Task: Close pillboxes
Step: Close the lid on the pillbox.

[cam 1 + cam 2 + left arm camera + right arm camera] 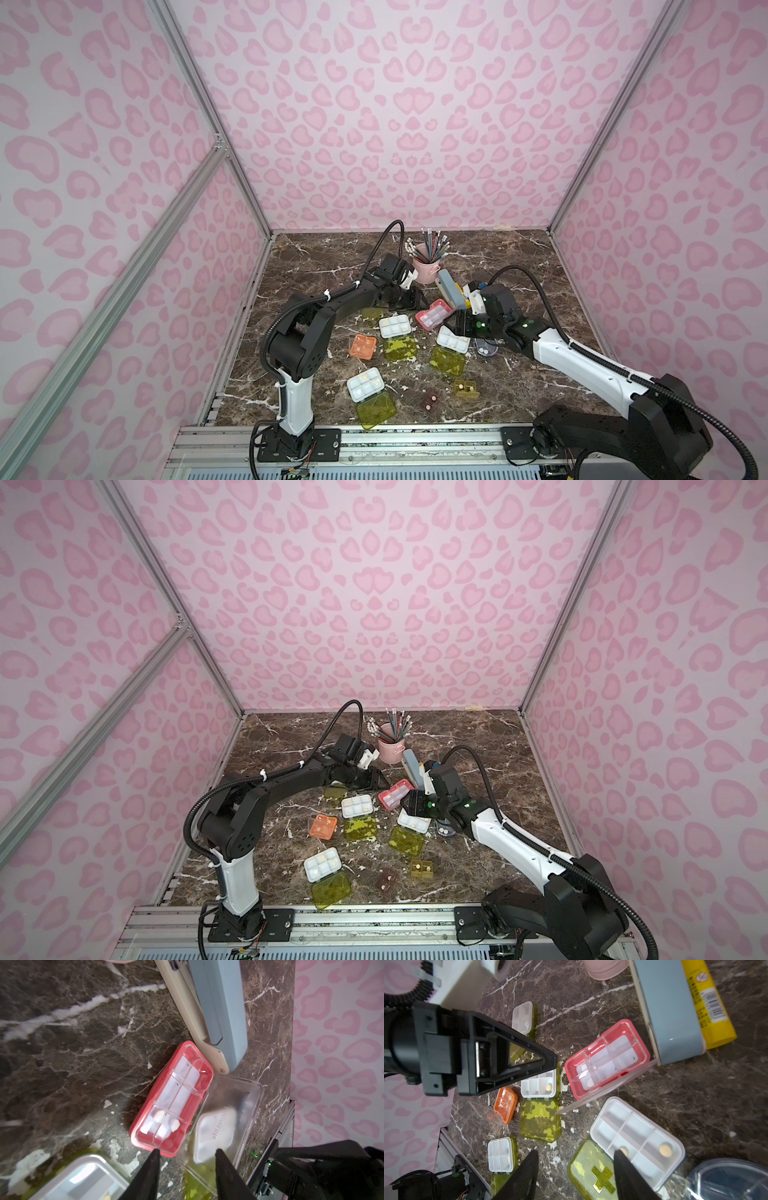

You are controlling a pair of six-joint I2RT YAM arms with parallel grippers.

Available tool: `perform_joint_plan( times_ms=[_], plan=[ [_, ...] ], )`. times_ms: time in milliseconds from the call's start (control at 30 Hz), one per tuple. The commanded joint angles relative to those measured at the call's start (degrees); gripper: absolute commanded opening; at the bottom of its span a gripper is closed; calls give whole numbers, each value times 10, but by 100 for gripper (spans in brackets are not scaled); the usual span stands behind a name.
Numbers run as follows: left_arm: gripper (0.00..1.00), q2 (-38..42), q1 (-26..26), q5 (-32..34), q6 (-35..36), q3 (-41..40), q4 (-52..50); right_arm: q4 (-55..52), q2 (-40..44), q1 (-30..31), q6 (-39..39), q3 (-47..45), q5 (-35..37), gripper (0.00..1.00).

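The pink pillbox (172,1101) (433,318) lies open beside the stapler, its clear lid (226,1118) tilted up. My left gripper (187,1150) (415,301) is open at the box's near end, the lid's edge clear of its fingers. My right gripper (576,1152) (459,328) is open above the yellow-green lid (591,1169) of an open white pillbox (637,1140). Two more white pillboxes (395,325) (365,383) lie open. The orange (363,346), brown (430,400), olive (465,387) and round dark-blue (486,347) ones are open too.
A grey-blue stapler (449,289) touches the pink box's far side, with a yellow glue stick (708,1001) behind it. A pink cup of pencils (426,268) stands further back. The two arms are close together over the middle of the marble table (540,270).
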State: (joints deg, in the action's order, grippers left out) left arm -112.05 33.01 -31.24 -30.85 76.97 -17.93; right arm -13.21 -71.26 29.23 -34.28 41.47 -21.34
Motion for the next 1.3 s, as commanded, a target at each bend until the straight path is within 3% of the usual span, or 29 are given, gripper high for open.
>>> perform_joint_plan(
  times_ms=[0, 633, 1267],
  plan=[
    [43, -17, -7, -2, 10, 16, 10, 20, -12, 1, 2, 3, -9, 58],
    [38, -98, -10, -27, 11, 80, 6, 32, -87, -3, 14, 50, -20, 56],
    [36, -115, -8, -57, -3, 79, 26, 62, -154, -3, 15, 77, -33, 55]
  ],
)
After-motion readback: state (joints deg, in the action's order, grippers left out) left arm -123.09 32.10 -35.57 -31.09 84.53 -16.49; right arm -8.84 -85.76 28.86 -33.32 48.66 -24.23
